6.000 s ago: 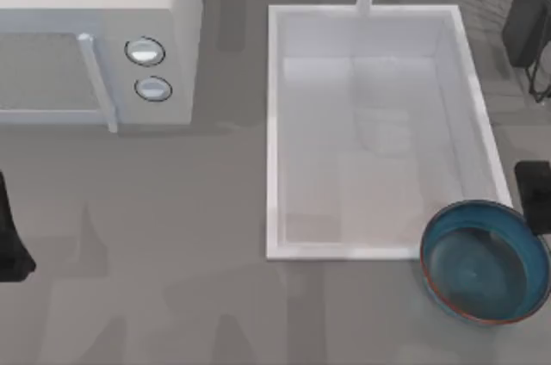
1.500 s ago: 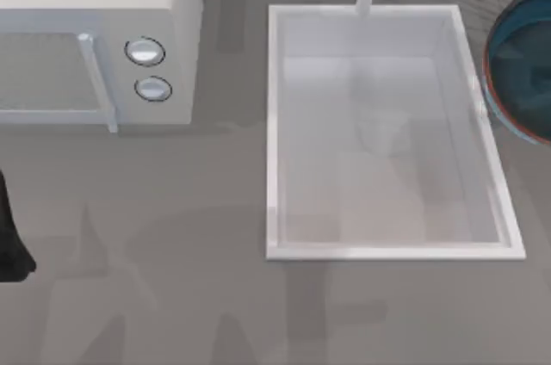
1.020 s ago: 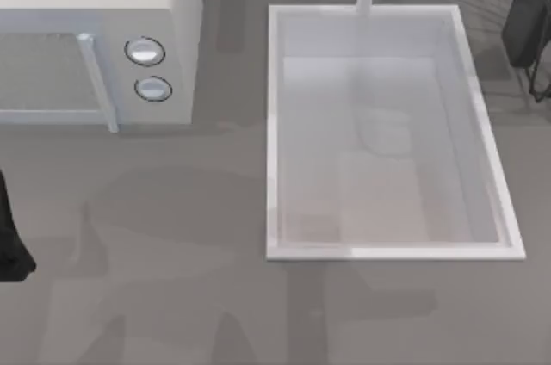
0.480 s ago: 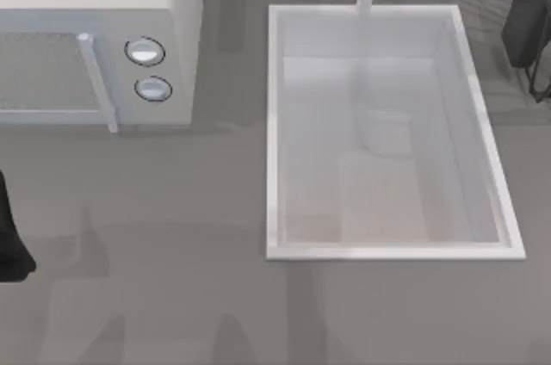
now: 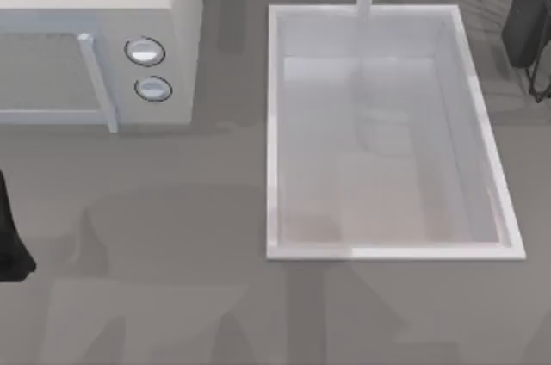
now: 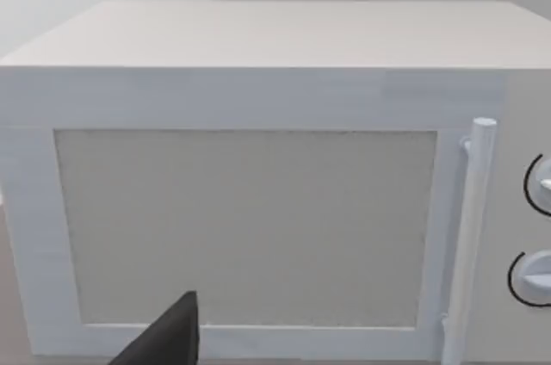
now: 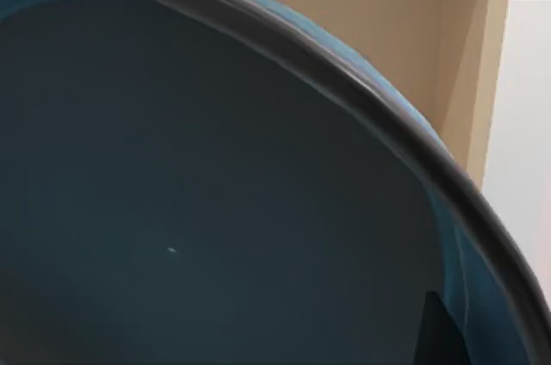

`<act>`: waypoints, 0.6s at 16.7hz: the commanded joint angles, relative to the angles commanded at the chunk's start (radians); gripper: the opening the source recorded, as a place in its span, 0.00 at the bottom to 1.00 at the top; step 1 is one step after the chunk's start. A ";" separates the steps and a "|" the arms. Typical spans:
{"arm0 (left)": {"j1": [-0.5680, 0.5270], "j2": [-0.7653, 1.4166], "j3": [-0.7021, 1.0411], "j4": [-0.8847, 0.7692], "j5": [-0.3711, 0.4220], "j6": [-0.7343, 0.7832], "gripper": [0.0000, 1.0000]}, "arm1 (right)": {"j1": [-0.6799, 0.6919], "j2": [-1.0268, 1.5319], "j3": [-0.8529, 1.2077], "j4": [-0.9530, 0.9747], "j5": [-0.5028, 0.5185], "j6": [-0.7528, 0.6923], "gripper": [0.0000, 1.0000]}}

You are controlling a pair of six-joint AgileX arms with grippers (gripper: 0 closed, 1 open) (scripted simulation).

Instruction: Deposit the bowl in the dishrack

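Teal-blue glossy round bowl [image 7: 215,210] was seen close against the right wrist camera; the jaws' state could not be told; the dark wire dishrack [image 5: 531,25] lay at two o'clock on the desk.

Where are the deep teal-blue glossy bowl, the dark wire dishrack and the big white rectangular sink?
teal-blue glossy bowl [image 7: 215,210], right wrist view, on its inner wall.
dark wire dishrack [image 5: 527,21], top view, on its dark grey-black part.
white rectangular sink [image 5: 272,124], top view, on its left rim.
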 joint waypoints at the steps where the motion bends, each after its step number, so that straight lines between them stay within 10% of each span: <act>1: 0.000 0.000 0.000 0.000 0.000 0.000 1.00 | 0.017 0.050 -0.006 0.052 0.017 0.000 0.00; 10: 0.000 0.000 0.000 0.000 0.000 0.000 1.00 | 0.223 0.586 -0.125 0.737 0.239 -0.002 0.00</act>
